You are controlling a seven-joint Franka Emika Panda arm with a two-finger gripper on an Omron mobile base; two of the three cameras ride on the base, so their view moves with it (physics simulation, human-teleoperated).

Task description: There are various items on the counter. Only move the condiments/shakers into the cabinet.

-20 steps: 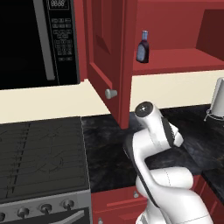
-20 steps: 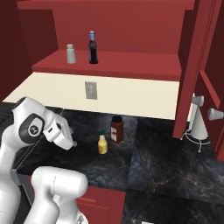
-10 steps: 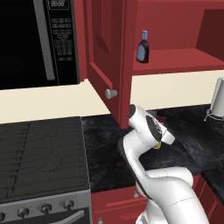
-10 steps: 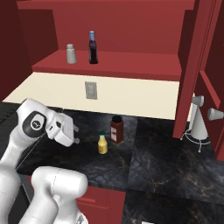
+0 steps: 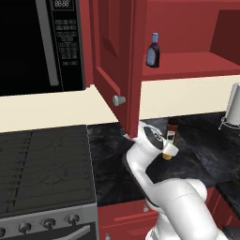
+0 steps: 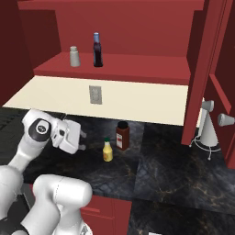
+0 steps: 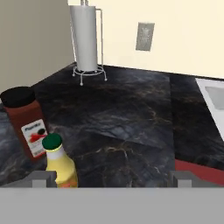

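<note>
Jaws [image 6: 82, 140] are spread wide with nothing between them, hovering low over the table [image 6: 174, 170], which is black marbled stone with faint gold veins. Just right of them the yellow squeeze bottle [image 6: 108, 150] with its green cap stands upright on the stone, and right behind it, almost touching, is a red-brown jar [image 6: 122, 135] with a black lid. From the hand view the yellow bottle sits near the left fingertip [image 7: 41, 178].

Up above, the red cabinet [image 6: 137, 27] has its door [image 5: 112, 61] swung open. On its shelf [image 6: 119, 69] the dark purple bottle [image 6: 97, 49] and the little white shaker [image 6: 74, 56] stand side by side, shaker on the left. Cream wall behind with a grey outlet [image 6: 95, 95]. A paper towel holder [image 7: 86, 41] stands far off on the right of the table. Black microwave [image 5: 42, 44] and a grey stove [image 5: 44, 173] are over to the left.
</note>
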